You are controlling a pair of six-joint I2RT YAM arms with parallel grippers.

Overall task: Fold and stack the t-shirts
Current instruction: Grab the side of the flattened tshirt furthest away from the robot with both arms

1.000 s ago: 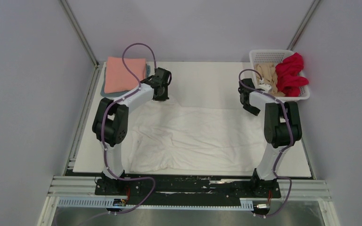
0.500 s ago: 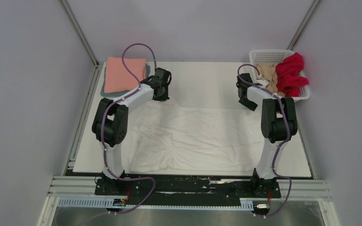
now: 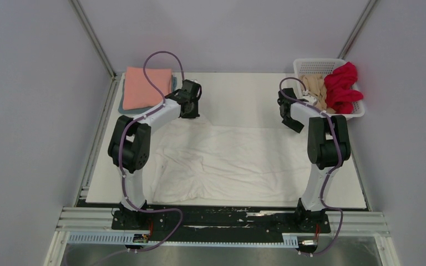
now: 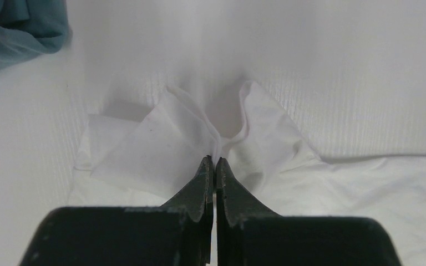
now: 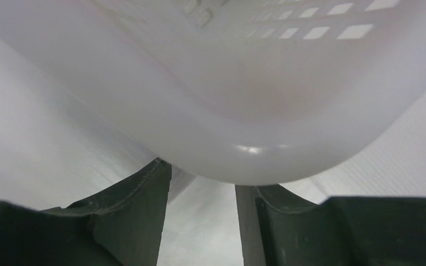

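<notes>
Status: two of five garments done. The salmon pink t-shirt (image 3: 147, 87) lies folded on the grey-blue t-shirt (image 4: 33, 25) at the far left corner of the table (image 3: 244, 94). The white t-shirt (image 3: 227, 160) is spread flat at centre, not yet folded. The left gripper (image 4: 211, 166) is clamped on its far edge. The right gripper (image 5: 202, 178) stands partly parted and empty, just beside the basket (image 3: 313, 67). The red t-shirt (image 3: 344, 83) and beige t-shirt (image 3: 314, 88) lie inside, unfolded. No readable brands, labels or writing
</notes>
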